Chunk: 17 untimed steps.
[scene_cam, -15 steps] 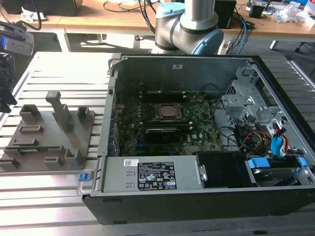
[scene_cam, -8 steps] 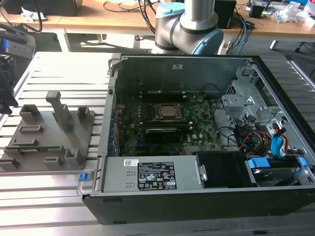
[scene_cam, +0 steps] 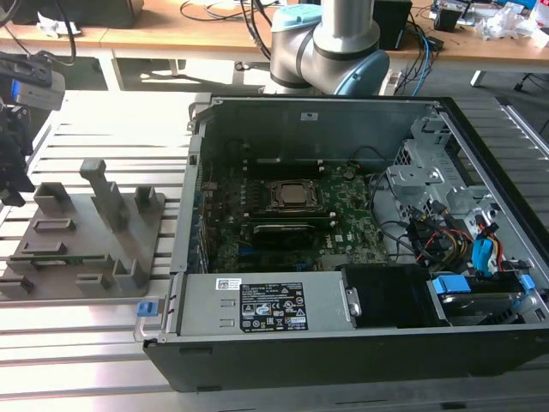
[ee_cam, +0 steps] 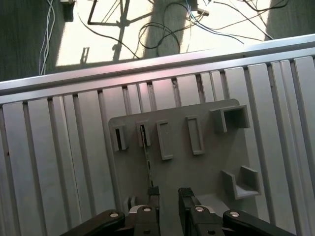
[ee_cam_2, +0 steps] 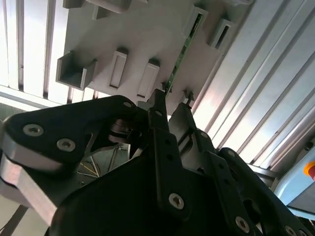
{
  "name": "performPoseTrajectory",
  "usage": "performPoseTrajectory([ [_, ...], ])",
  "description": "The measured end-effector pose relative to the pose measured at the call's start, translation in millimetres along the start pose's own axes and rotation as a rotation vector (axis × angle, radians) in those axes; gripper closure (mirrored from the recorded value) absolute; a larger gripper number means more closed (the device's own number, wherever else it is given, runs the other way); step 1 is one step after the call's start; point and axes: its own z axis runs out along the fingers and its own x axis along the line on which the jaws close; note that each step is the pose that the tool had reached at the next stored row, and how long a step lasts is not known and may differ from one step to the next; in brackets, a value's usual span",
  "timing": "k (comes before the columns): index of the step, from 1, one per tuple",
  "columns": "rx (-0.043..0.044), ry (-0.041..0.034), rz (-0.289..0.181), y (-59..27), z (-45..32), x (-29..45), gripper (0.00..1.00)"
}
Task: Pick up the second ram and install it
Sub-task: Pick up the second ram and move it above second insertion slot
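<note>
Standing on edge in a slot of the grey plastic holder plate (ee_cam: 206, 162), just ahead of the claw (ee_cam: 169, 192), the thin green circuit-board second ram (ee_cam: 147, 157) is not yet lifted. The open black computer case (scene_cam: 343, 343) sits well apart from the claw. The claw is released, parted narrowly and holding nothing, one finger in line with the stick's near end.

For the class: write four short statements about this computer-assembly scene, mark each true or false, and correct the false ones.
1. The ram sits in the grey fixture. True.
2. The gripper is shut on the ram. False: it is open over the fixture, with nothing between its fingers.
3. The fixture lies inside the case. False: it lies on the slatted table, beside the case at the exterior view's left.
4. The case is open and shows the motherboard. True.
</note>
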Motion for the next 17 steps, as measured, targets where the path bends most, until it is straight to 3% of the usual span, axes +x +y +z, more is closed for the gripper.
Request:
performPoseTrajectory([
  [2, -0.0013, 0.0035, -0.080, -0.3, 4.2, 0.3, 0.70],
  [11, -0.0012, 0.0036, -0.082, -1.7, 27.9, 3.0, 0.70],
  [17, -0.0013, 0.0036, -0.082, -3.1, 50.5, 3.5, 0.70],
])
